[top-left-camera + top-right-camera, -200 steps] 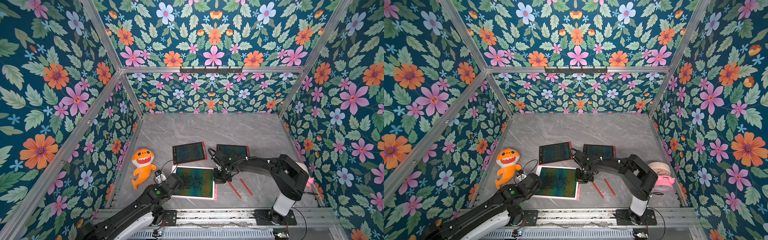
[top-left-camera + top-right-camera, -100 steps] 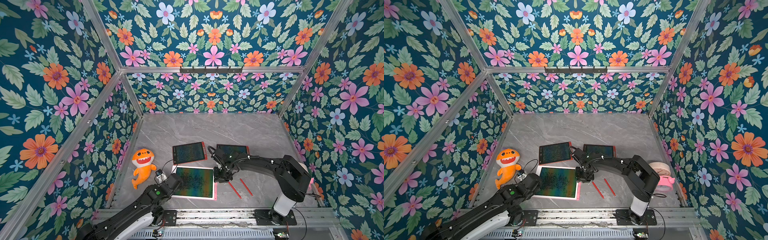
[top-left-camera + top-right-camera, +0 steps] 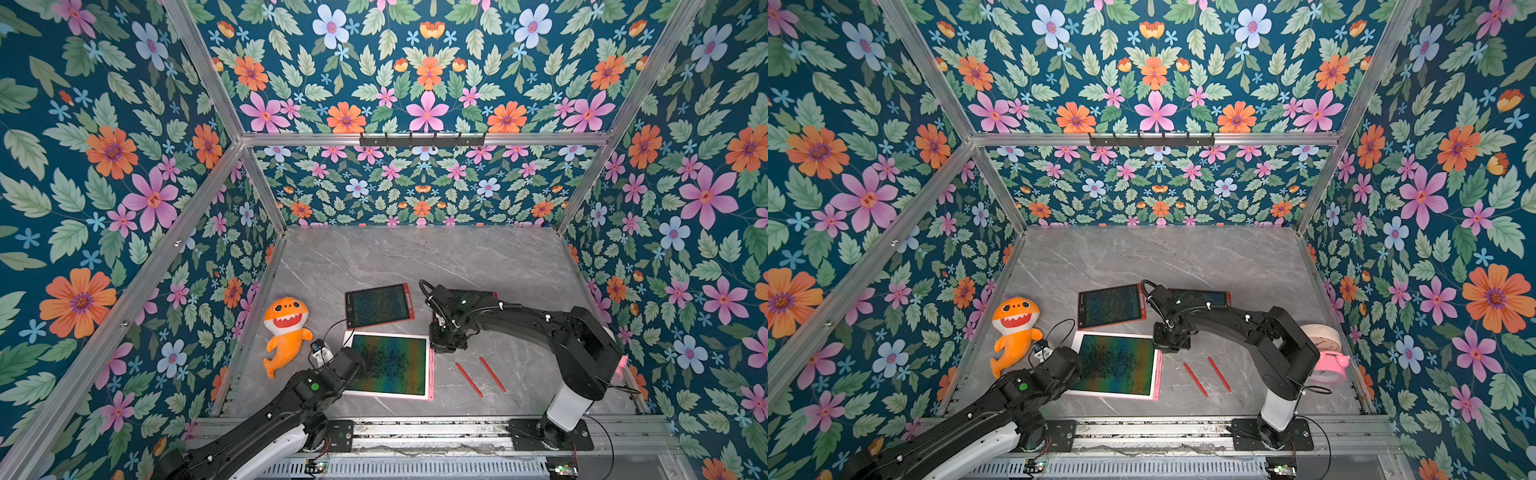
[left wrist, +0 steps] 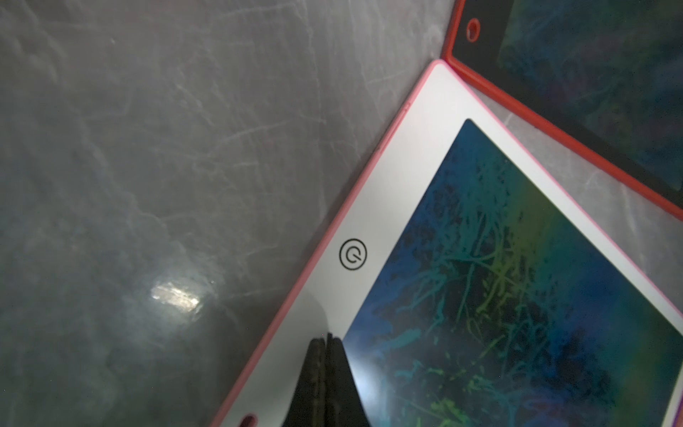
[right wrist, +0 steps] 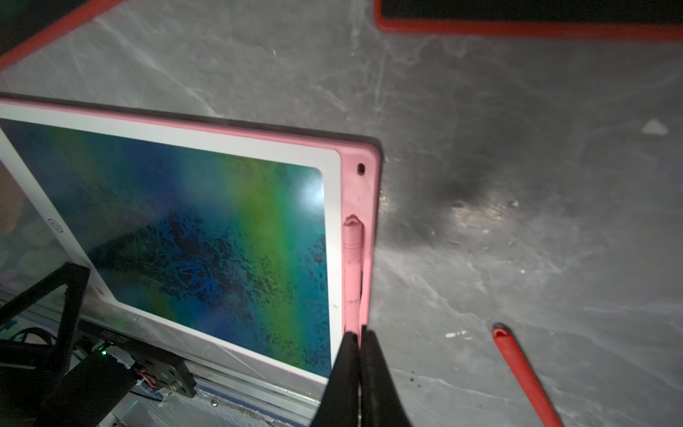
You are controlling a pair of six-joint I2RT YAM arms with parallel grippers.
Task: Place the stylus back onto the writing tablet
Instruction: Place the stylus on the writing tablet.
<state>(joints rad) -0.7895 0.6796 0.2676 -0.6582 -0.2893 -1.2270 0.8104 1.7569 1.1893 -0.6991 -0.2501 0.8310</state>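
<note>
We steady the pink writing tablet (image 4: 406, 166) with closed left fingers (image 4: 318, 355). Closed right fingers (image 5: 351, 351) seemingly press its pink stylus (image 5: 353, 266) home.

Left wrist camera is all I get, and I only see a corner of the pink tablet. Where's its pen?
Observer: The pink stylus lies in the groove along one side of the pink tablet, away from your corner.
Operator: Is the other arm holding it?
Observer: No. The right gripper is shut, with its tips right at the stylus's end and nothing between them.
Operator: Are there more pens?
Observer: Yes, two red styluses lie side by side on the table, beside the pink tablet but apart from it.
</note>
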